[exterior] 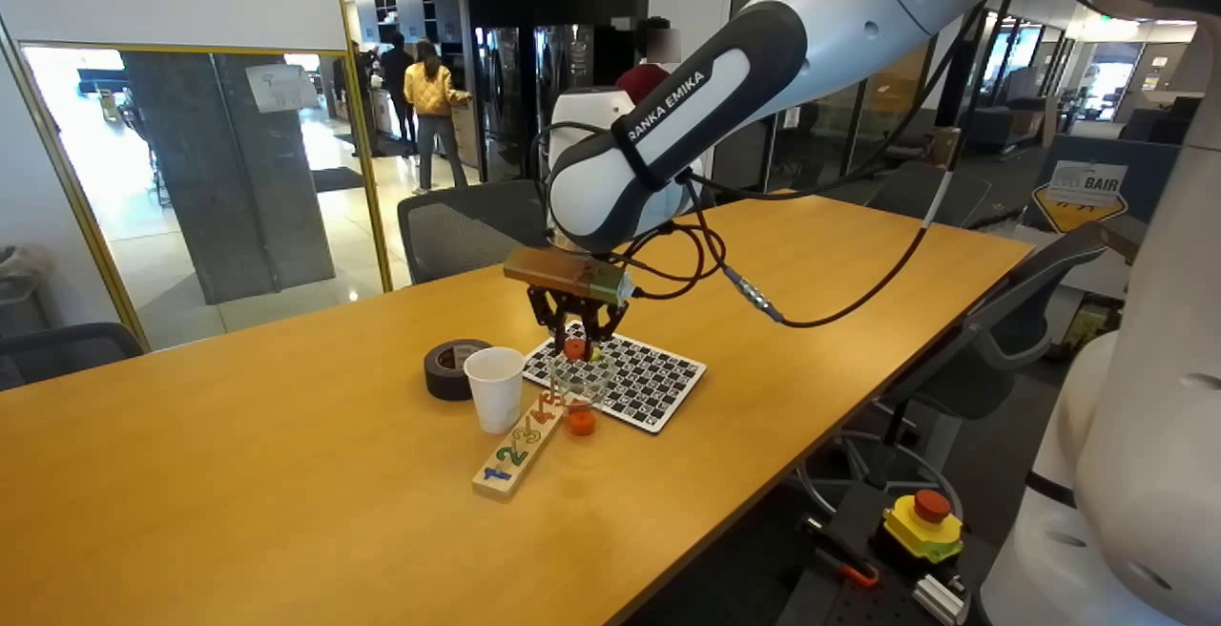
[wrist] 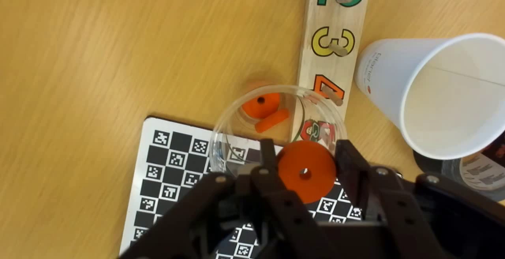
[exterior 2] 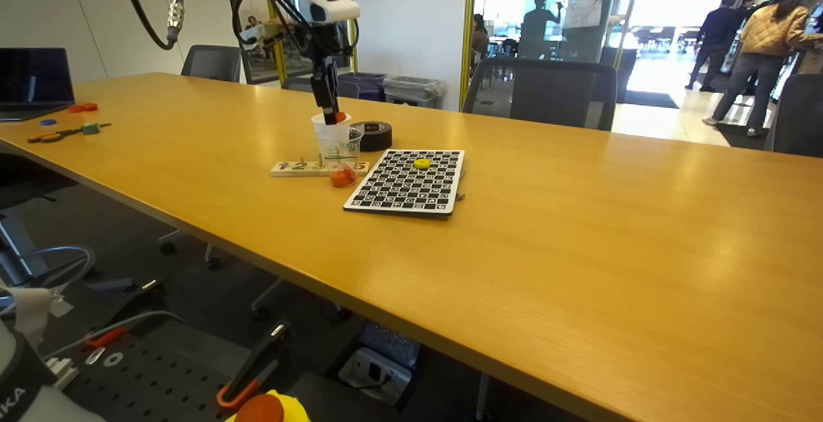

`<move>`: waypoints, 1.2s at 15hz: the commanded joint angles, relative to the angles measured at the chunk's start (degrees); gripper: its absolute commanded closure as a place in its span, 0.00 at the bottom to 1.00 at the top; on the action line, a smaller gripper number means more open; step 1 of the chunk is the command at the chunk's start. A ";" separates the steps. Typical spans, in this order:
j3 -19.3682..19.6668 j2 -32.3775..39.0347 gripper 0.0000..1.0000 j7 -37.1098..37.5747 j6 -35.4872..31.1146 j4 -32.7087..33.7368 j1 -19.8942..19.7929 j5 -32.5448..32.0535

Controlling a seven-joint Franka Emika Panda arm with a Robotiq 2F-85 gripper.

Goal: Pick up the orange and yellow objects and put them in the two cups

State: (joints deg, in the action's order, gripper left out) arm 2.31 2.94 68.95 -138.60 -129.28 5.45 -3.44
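Observation:
In the wrist view my gripper (wrist: 307, 154) is shut on an orange disc (wrist: 311, 184) with a centre hole, held at its edges. The disc hangs above a clear plastic cup (wrist: 282, 89), overlapping part of its rim from this angle. Inside that cup lie an orange disc (wrist: 258, 107) and another orange piece (wrist: 272, 121) tilted against it. A white paper cup (wrist: 390, 69) stands close by, its visible interior bare. On the checkered board rests a yellow ring (exterior 2: 422, 163), seen in an exterior view. In both exterior views the gripper (exterior: 573, 352) points downward over the clear cup (exterior: 596, 386).
A numbered wooden peg strip (exterior: 515, 454) lies beside the cups. The checkered board (exterior 2: 408, 181) is flat on the table. Behind the white cup is a roll of dark tape (exterior 2: 376, 136). Farther off are scissors (exterior 2: 51, 136), small coloured pieces and a laptop (exterior 2: 35, 78).

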 commanded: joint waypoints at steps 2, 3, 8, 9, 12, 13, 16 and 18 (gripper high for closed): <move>-0.90 0.02 0.81 -5.13 4.72 1.25 -2.10 4.32; -0.99 0.16 0.81 -7.39 5.38 1.40 -2.35 5.71; -0.91 1.08 0.33 -10.22 7.60 2.30 -2.82 7.62; -0.88 1.27 0.31 -10.22 7.38 2.39 -2.83 7.59; -0.73 1.95 0.15 -9.09 6.12 2.77 -2.75 6.66; -0.64 2.31 0.08 -8.63 5.50 3.07 -2.76 6.29; -0.20 3.35 0.00 -7.33 3.87 4.44 -2.99 5.47; 0.37 4.66 0.00 -7.47 2.14 6.09 -3.65 5.81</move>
State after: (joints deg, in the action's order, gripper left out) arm 2.40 5.54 60.69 -134.45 -126.45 2.97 2.60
